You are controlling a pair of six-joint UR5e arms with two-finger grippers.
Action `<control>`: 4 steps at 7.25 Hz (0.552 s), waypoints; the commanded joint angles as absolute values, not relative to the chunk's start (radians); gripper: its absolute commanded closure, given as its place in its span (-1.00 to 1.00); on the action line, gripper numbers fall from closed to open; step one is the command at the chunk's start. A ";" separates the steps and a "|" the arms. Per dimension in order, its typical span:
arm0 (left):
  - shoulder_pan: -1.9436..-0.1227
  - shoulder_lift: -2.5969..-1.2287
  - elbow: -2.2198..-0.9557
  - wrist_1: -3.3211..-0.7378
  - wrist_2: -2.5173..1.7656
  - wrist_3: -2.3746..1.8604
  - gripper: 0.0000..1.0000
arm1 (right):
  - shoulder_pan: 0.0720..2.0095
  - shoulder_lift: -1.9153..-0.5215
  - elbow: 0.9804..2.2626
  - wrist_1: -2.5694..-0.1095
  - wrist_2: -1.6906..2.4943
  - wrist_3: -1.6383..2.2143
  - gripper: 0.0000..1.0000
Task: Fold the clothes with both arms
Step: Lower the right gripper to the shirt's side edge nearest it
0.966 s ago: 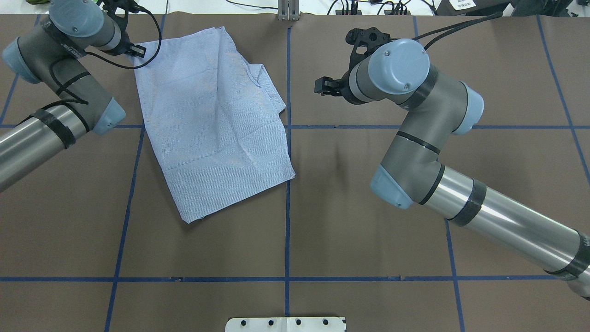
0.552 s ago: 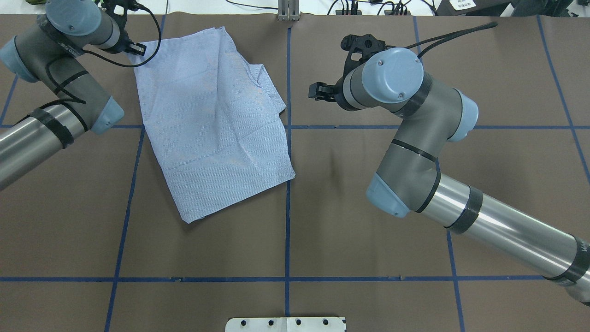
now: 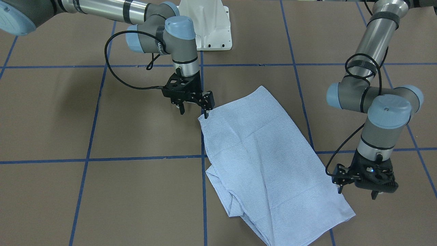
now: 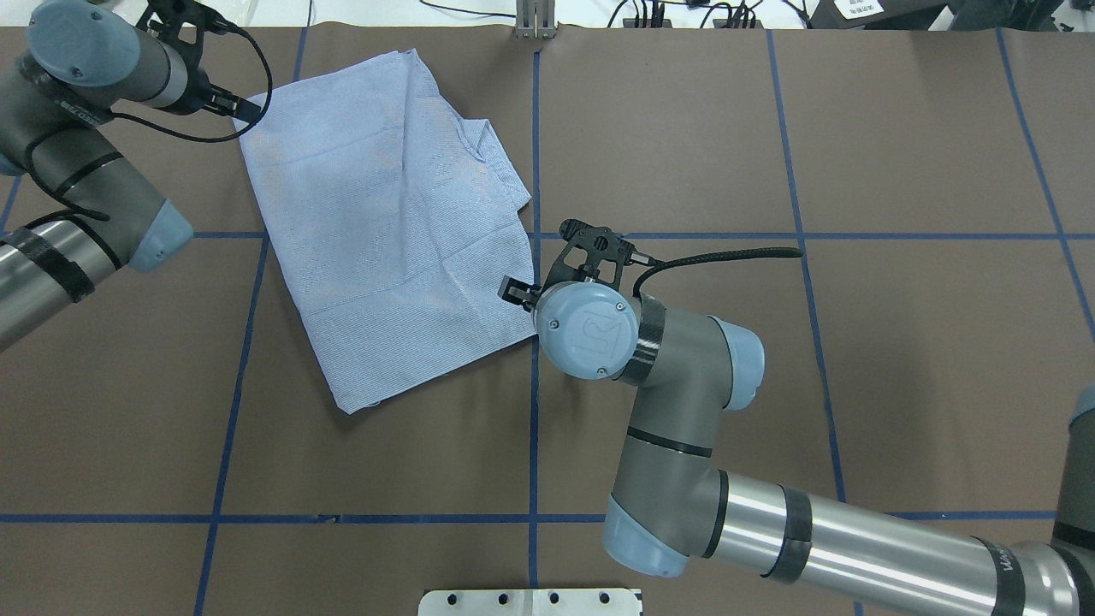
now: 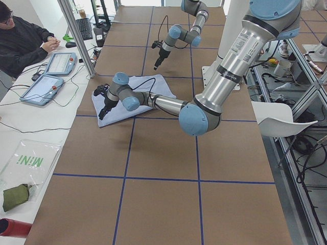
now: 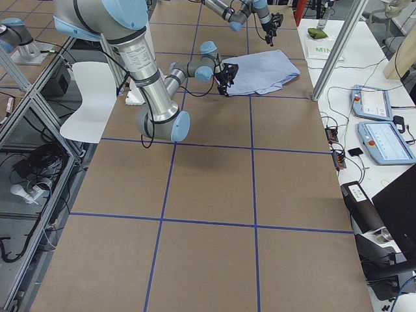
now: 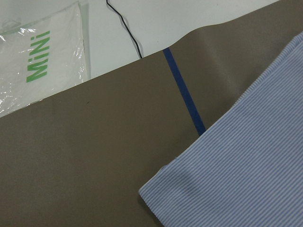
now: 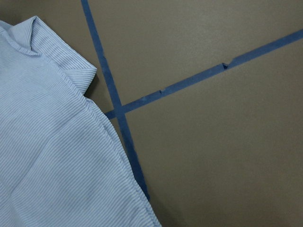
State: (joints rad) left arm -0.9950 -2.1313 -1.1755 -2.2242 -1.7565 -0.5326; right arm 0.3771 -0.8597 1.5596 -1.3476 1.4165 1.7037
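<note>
The jaws of the black two-finger right gripper [image 3: 194,112] stand apart and point down. One fingertip [image 3: 206,115] is at the near corner of the light blue, finely white-striped cloth shirt [image 3: 266,164], and the other hangs over bare table just beside it. I cannot tell whether the fingertip touches the cloth.

The jaws of the black two-finger left gripper [image 3: 356,193] are also apart and point down. They hang just beside the shirt's far corner, clear of the cloth.

The shirt lies folded into a rough oblong, flat and slantwise on the brown paper-covered table [image 3: 102,119] with its grid of blue tape lines [image 3: 136,158]. In the overhead view it sits left of the centre line, its far end near the table's far edge, with a rumpled fold along its right side.

Behind each gripper, a silver-grey jointed tube arm with light blue caps reaches in. The right arm [image 4: 855,547] crosses toward the centre line, and the left arm [image 4: 51,257] bends at the far left corner.

A white pedestal base [image 3: 205,30] stands between them. Beyond the table's edge lies a clear plastic bag with green lettering [image 7: 38,56].
</note>
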 commanded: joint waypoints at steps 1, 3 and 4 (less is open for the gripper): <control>-0.994 -2.119 -1.187 -2.224 -1.756 -0.534 -1.00 | 0.348 -0.818 1.499 -1.345 1.349 1.724 -0.90; -0.994 -2.094 -1.219 -2.223 -1.756 -0.534 -1.00 | 0.334 -0.818 1.480 -1.344 1.304 1.724 -0.64; -0.994 -2.094 -1.220 -2.223 -1.756 -0.534 -1.00 | 0.331 -0.816 1.468 -1.344 1.299 1.724 -0.59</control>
State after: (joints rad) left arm -0.9941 -2.0982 -1.2140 -2.2233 -1.7564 -0.5338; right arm 0.3369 -0.8183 1.4827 -1.3441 1.3154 1.7243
